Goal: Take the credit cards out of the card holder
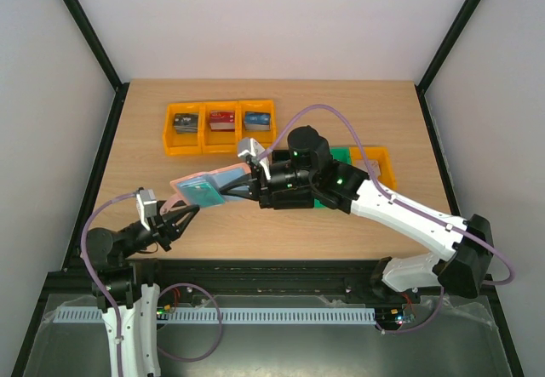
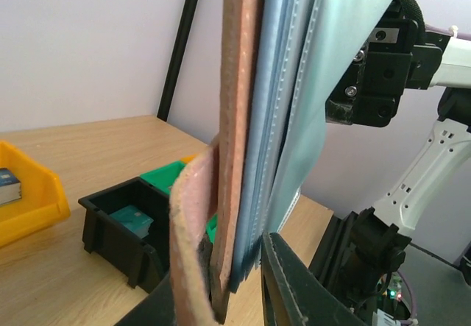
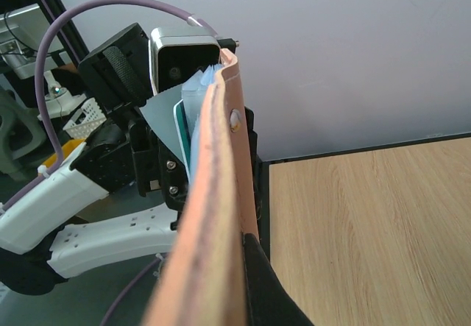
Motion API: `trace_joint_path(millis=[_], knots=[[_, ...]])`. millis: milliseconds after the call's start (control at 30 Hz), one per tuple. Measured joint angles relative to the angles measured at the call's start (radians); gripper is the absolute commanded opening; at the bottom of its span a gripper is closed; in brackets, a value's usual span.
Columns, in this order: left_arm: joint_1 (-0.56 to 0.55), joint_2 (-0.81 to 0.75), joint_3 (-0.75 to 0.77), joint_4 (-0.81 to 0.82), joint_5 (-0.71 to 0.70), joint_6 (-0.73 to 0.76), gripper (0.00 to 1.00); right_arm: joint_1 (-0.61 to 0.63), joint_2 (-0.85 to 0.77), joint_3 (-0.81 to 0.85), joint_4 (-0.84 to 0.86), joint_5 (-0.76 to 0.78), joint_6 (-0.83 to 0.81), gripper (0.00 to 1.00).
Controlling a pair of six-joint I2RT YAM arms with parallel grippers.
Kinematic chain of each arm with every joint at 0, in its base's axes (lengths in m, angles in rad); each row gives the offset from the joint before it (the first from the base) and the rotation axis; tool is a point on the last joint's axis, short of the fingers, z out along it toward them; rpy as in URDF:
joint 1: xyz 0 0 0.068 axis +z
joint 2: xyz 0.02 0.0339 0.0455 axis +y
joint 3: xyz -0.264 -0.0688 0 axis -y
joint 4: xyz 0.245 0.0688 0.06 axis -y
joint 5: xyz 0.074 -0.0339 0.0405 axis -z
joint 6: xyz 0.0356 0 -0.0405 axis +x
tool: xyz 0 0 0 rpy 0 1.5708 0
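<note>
Nearest me, my left pincer (image 1: 187,211) has a finger on each side of the card holder (image 1: 218,177) at its left end; I cannot tell if it pinches. The holder is up in the air over the surface (image 1: 358,228), open, blue side up. Its long way runs left to right. A teal card (image 1: 202,193) shows at its near edge. My right pincer (image 1: 244,183) is shut by the card's right edge. Far back sit yellow bins (image 1: 220,143).

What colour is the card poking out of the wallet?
Teal. The card pokes out of the card holder; the top external view shows it best.
</note>
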Motion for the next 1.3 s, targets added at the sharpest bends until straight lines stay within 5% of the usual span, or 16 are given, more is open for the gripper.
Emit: trace_joint_path(millis=[233,433,633,900,1300], knots=[[0.0,0.0,-0.008,0.036,0.008,-0.034,0.21,0.0,0.016,0.0,0.008,-0.009,0.01,0.02],[-0.001,0.0,-0.013,0.056,0.019,-0.057,0.03,-0.001,0.029,0.0,0.014,-0.009,0.011,0.02],[-0.006,-0.002,-0.016,0.069,0.029,-0.066,0.02,-0.002,0.032,0.0,0.013,0.007,0.01,0.02],[-0.014,-0.002,-0.024,0.085,-0.016,-0.117,0.02,-0.002,0.014,-0.002,-0.006,0.116,-0.013,0.36],[-0.016,-0.002,-0.028,0.048,-0.117,-0.109,0.02,-0.015,-0.169,-0.051,-0.093,0.339,-0.063,0.43]])
